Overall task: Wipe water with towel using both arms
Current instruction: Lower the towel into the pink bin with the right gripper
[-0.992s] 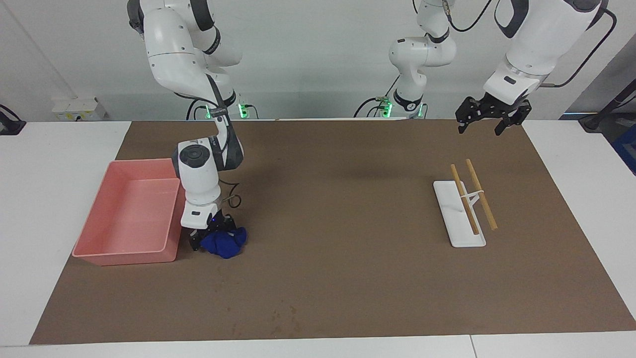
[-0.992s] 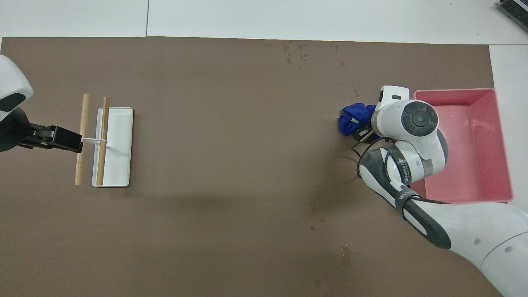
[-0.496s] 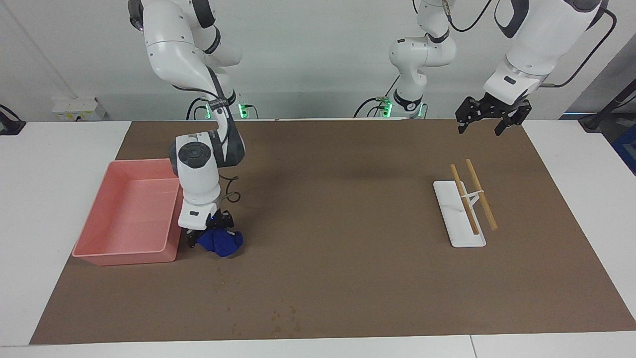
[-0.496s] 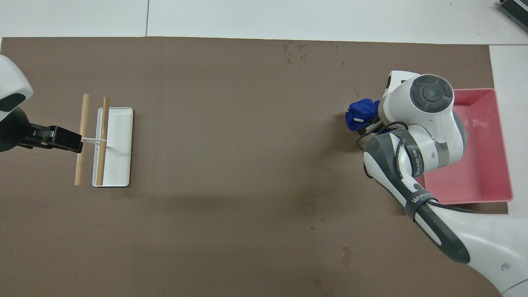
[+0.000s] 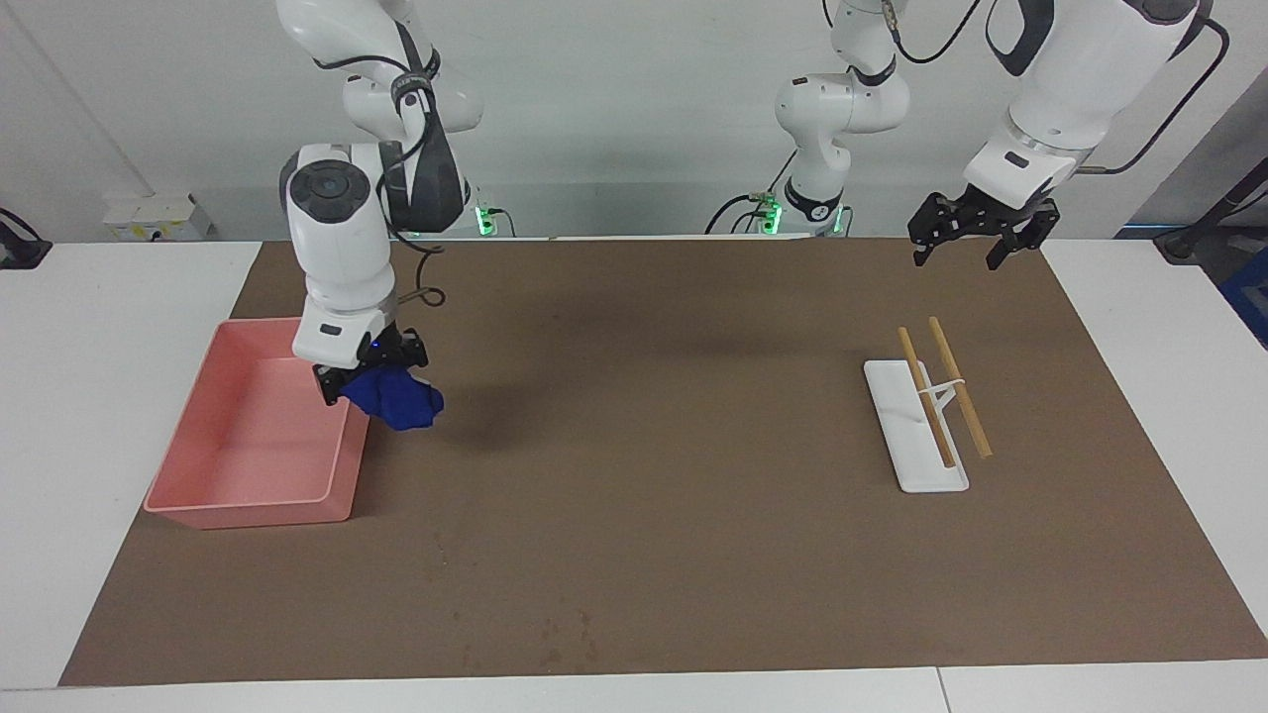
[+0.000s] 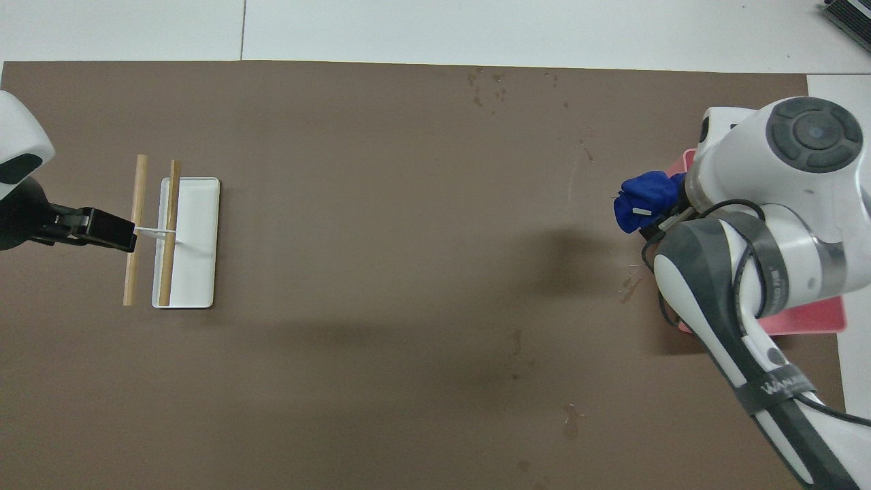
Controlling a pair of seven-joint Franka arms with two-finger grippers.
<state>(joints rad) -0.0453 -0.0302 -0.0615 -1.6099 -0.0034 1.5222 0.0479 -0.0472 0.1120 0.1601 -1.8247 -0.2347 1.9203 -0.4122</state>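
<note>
Towel [image 5: 399, 401] lifted off mat [image 5: 634, 515] in closed right gripper [image 5: 369, 379], now over pink tray [image 5: 248, 495] edge; left gripper [image 5: 976, 236] parked open; wiping looks done

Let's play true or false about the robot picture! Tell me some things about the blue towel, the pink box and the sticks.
1. The right gripper holds the blue towel up in the air. True.
2. The towel lies flat inside the pink box. False: it hangs over the box's edge, held.
3. The left gripper is open and holds nothing. True.
4. The two wooden sticks are in the pink box. False: they rest across the white tray.
</note>
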